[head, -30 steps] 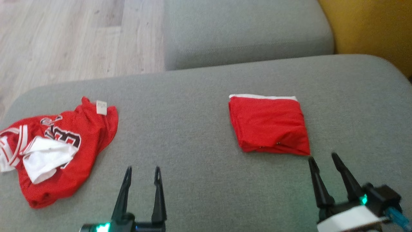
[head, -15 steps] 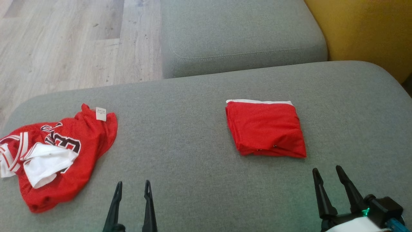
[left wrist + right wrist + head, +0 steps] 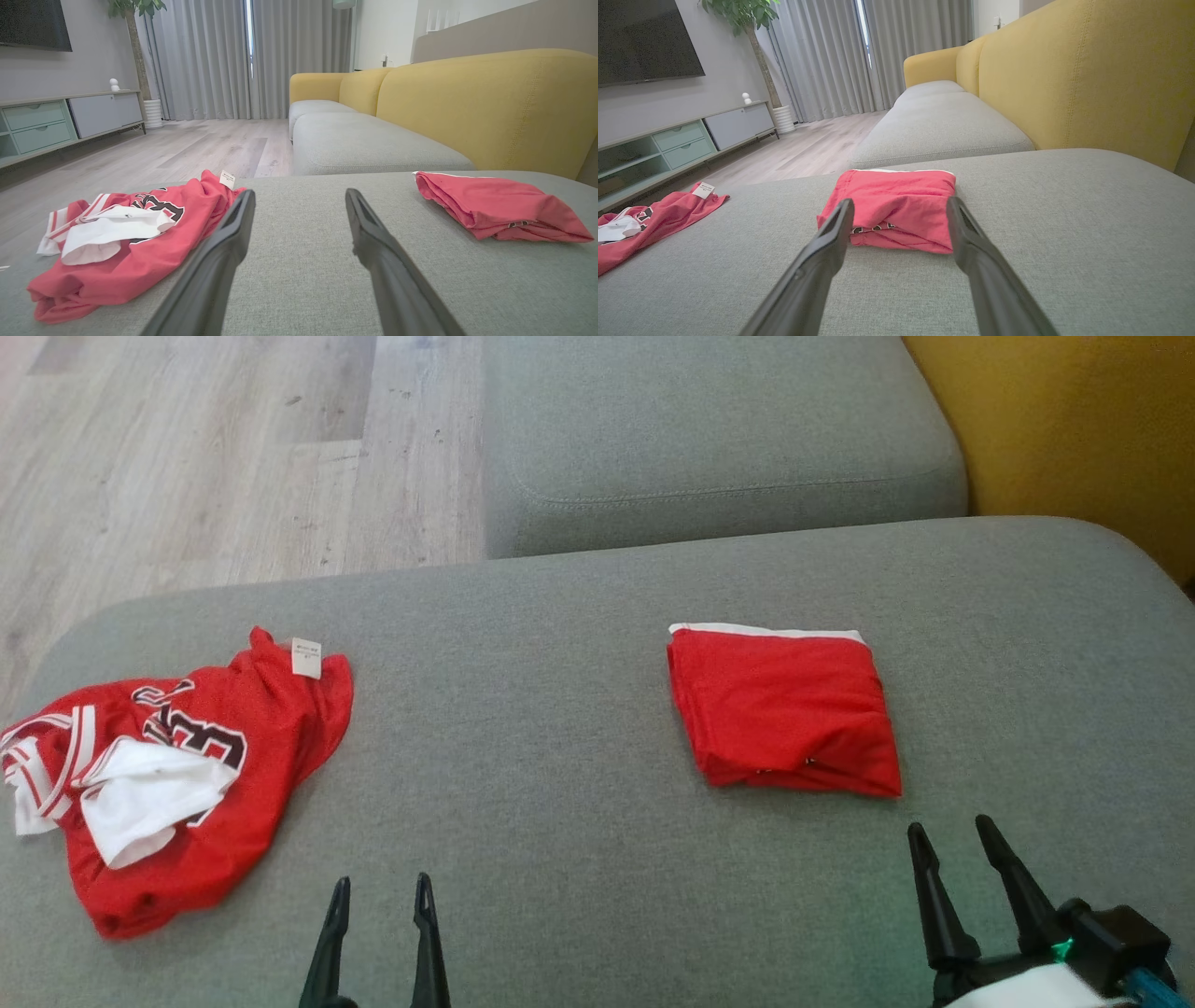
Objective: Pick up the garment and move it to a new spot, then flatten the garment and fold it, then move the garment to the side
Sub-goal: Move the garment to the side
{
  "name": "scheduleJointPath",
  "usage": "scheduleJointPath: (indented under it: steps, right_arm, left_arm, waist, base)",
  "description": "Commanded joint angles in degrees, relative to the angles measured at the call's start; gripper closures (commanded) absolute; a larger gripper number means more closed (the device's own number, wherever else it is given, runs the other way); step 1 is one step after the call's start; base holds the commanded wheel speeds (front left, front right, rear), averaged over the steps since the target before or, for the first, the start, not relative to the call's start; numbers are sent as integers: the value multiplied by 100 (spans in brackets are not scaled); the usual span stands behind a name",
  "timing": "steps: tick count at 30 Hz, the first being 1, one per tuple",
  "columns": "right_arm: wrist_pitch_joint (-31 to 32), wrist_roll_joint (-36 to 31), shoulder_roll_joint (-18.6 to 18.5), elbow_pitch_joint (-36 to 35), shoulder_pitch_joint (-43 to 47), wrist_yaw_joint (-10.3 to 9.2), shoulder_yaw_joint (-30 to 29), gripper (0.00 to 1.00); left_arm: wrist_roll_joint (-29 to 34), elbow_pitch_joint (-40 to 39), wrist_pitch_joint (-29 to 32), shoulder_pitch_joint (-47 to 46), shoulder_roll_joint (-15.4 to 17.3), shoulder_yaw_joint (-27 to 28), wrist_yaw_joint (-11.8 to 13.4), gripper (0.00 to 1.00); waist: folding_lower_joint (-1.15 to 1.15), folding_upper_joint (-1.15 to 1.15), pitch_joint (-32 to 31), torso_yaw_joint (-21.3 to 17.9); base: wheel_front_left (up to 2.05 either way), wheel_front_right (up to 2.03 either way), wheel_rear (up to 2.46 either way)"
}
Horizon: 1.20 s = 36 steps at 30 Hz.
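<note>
A folded red garment with a white edge lies on the grey sofa cushion, right of centre; the wrist views show it too. A crumpled red jersey with white trim and black numbers lies at the cushion's left end. My left gripper is open at the bottom edge, between the two garments, holding nothing. Just below the folded garment's near right corner, my right gripper stands open and empty.
A second grey cushion lies beyond, with the yellow sofa back at the right. Wooden floor runs past the cushion's far left edge. A TV cabinet, a plant and curtains stand across the room.
The head camera shifted a little. My left gripper has drawn back toward the bottom edge. The right gripper has pulled back slightly from the folded garment. Both garments lie as before.
</note>
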Motion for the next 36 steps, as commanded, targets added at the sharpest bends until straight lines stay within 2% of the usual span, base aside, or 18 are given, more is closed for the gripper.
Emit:
scheduleJointPath:
  steps: [1,21,26,36]
  right_arm:
    - [-34,-24,-125,-167,-165,39,58,0]
    - [-34,-41,-155,-193,-187,39,93,0]
    - [-34,-32,-211,-200,-318,39,34,0]
    - [-34,111,-576,124,-1046,39,-75,0]
  left_arm:
    - [-42,-202,-29,-201,-25,171,39,0]
    - [-89,-248,-29,-290,-26,120,84,0]
    - [-206,-305,-29,-374,-26,50,122,0]
    - [-218,-414,-29,-761,-26,-229,179,0]
  waist:
    - [0,0,13,28]
    - [0,0,185,140]
    - [0,0,400,253]
    - [0,0,1132,535]
  base:
    - [0,0,0]
    - [0,0,0]
    - [0,0,0]
    - [0,0,0]
